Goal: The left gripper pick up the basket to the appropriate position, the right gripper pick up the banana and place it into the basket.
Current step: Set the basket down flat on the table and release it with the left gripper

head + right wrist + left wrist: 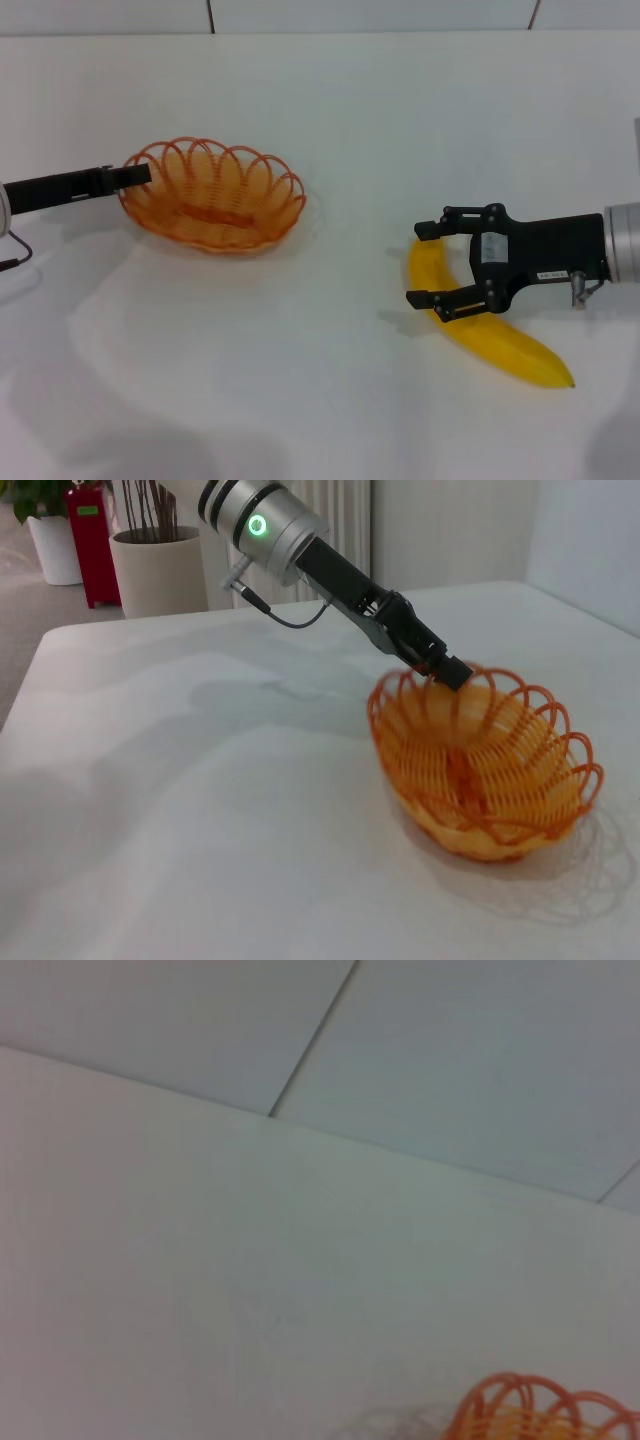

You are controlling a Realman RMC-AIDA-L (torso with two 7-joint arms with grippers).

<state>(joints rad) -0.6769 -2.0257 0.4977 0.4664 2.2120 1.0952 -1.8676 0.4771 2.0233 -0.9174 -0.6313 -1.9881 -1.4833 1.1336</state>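
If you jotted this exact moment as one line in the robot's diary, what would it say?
left gripper: at basket rim, grip unclear | right gripper: open, above banana on table | banana not in basket

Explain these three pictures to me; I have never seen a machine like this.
This is a two-armed robot at a white table. The wide picture is from a camera on its head; the other two are from cameras on its wrists. The left gripper, a black claw, is at the rim of an orange wire basket; the right wrist's camera shows that from across the table. The left wrist's camera catches only a corner of the basket. The right gripper is open, its fingers above a yellow banana that lies on the table. Nothing is lifted yet.
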